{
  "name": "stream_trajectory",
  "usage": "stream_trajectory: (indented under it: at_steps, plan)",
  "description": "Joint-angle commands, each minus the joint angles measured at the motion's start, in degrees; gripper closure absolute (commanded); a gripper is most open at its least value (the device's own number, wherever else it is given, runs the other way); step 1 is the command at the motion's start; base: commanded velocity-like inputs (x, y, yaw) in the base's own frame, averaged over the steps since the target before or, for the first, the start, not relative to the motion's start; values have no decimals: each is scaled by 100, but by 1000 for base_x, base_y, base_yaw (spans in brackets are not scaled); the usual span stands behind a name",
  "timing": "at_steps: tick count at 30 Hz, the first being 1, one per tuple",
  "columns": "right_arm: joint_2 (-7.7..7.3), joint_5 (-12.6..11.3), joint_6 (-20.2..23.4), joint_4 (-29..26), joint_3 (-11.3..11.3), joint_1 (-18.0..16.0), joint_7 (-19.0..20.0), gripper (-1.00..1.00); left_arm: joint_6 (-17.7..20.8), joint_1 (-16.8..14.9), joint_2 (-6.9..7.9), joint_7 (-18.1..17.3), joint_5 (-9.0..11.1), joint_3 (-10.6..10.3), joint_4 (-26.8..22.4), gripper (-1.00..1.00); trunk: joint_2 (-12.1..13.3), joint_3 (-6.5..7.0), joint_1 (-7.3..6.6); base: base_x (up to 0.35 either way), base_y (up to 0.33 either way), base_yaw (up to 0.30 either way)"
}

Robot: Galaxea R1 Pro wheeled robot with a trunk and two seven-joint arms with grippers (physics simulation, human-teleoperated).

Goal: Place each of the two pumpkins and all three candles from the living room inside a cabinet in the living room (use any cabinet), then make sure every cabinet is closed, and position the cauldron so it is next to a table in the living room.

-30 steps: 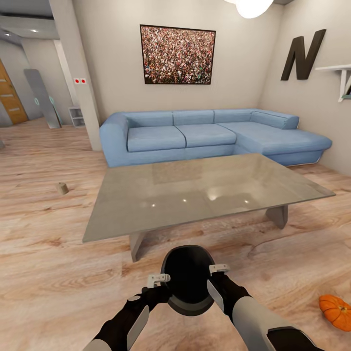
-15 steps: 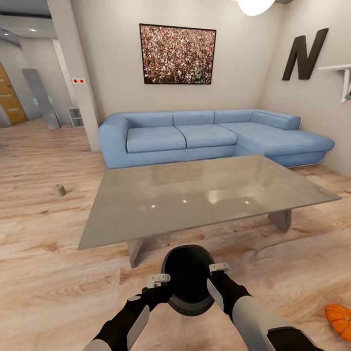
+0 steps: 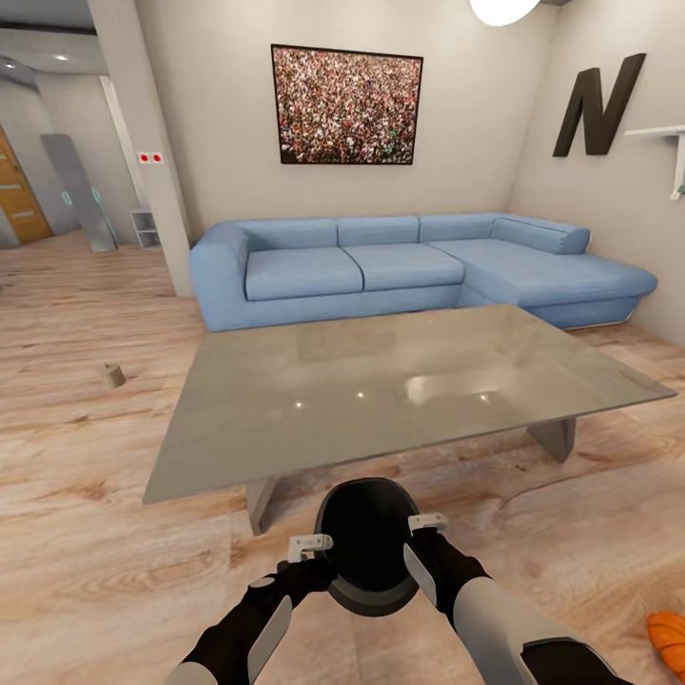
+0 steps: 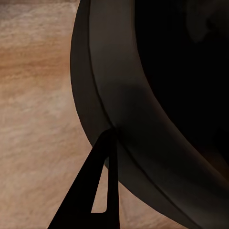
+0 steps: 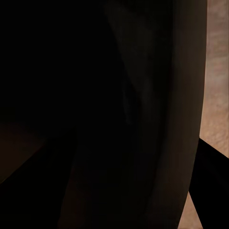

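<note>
I hold the black cauldron (image 3: 366,544) between both arms, low over the wooden floor, just in front of the glass-topped table (image 3: 381,381). My left gripper (image 3: 316,557) clamps its left rim and my right gripper (image 3: 415,540) clamps its right rim. In the left wrist view a dark finger (image 4: 98,188) rests against the cauldron's wall (image 4: 143,105). The right wrist view is dark with the cauldron (image 5: 143,119) close up. One grey-beige candle (image 3: 112,375) stands on the floor at the left. One orange pumpkin (image 3: 670,639) lies at the bottom right corner.
A blue corner sofa (image 3: 400,266) stands behind the table against the wall. A pillar (image 3: 143,143) rises at the left, with a hallway beyond it. Open floor lies left of the table around the candle.
The whole view has shifted forward: the table is nearer and larger, and the pumpkin has slid toward the bottom right corner. The arms and cauldron keep the same place in the picture.
</note>
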Motion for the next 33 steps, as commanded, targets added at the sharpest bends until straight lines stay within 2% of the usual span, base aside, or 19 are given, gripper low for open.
stream_trajectory:
  at_steps: [1, 14, 33]
  plan:
    - [3, -94, -279, -55, -65, -2, 146, 100, 26, -1, 0, 37, -39, 126, 5, 100, -3, -5, -1, 93, 0, 0]
    - [3, -94, -279, -55, -65, -3, 138, 100, 26, -1, 0, 37, -39, 129, 5, 100, -3, -5, -1, 80, 0, 0]
    - [3, -94, -279, -55, -65, -4, 137, 100, 24, -1, 0, 37, -39, 131, 5, 100, -3, -5, -1, 7, 0, 0]
